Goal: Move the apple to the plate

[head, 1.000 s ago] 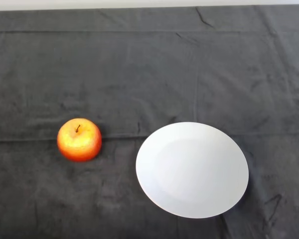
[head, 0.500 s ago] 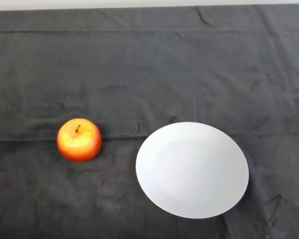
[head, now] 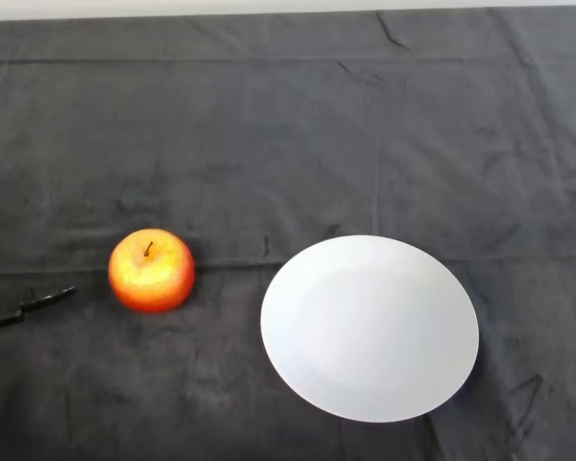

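Observation:
A red and yellow apple (head: 152,270) stands upright on the dark cloth at the left, stem up. A white round plate (head: 370,327) lies to its right, nearer the front edge, with nothing on it. A gap of dark cloth separates the apple from the plate's left rim.
The dark cloth (head: 288,144) covers the whole table, with a few creases. A pale strip runs along the far edge at the top of the view.

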Available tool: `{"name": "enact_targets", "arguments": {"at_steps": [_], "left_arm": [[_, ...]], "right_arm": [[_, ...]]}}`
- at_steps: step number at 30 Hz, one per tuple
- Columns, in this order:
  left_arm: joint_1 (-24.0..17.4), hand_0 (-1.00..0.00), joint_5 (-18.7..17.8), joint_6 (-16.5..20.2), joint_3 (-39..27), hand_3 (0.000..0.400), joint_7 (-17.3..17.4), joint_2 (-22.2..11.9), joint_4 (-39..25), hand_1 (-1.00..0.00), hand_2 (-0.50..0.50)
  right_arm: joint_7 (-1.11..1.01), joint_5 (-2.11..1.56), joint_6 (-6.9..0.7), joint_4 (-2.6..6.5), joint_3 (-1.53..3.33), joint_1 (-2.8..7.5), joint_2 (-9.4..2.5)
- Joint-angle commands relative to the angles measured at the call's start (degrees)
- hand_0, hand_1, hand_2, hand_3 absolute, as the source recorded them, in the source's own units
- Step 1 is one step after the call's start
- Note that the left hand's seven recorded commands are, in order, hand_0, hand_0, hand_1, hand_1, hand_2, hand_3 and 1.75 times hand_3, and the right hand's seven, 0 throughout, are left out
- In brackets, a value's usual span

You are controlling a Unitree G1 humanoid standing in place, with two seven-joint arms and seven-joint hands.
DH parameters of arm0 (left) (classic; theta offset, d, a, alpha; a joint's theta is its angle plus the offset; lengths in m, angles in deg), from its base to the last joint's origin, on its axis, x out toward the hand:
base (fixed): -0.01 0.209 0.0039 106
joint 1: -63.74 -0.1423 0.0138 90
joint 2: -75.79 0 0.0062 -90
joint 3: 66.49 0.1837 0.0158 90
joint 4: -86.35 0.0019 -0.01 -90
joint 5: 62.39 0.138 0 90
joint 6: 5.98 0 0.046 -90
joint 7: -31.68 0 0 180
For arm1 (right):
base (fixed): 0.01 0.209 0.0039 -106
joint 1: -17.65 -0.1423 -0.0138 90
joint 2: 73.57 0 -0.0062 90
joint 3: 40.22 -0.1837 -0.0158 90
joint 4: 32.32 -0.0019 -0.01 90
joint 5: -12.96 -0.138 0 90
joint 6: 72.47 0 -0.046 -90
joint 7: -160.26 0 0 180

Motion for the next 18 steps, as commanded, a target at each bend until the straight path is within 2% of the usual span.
{"name": "enact_targets", "arguments": {"at_steps": [1, 10, 18], "left_arm": [[0.4, 0.0, 1.36, -1.24, 1.84, 0.0, 0.87, 0.21, -1.91, 0.0, 0.0], [0.25, 0.0, 5.42, -1.41, 5.4, 0.0, 0.42, 2.99, -2.6, 0.0, 0.0], [-0.03, 0.0, 7.12, -1.07, 7.75, 0.0, 2.19, 3.85, -2.9, 0.0, 0.0]], "right_arm": [[-0.24, 0.02, -0.77, -0.35, -0.35, -0.37, 1.21], [-0.22, 0.02, -0.75, -0.36, -0.35, -0.37, 1.21], [-0.2, 0.02, -0.72, -0.37, -0.35, -0.37, 1.21]]}}
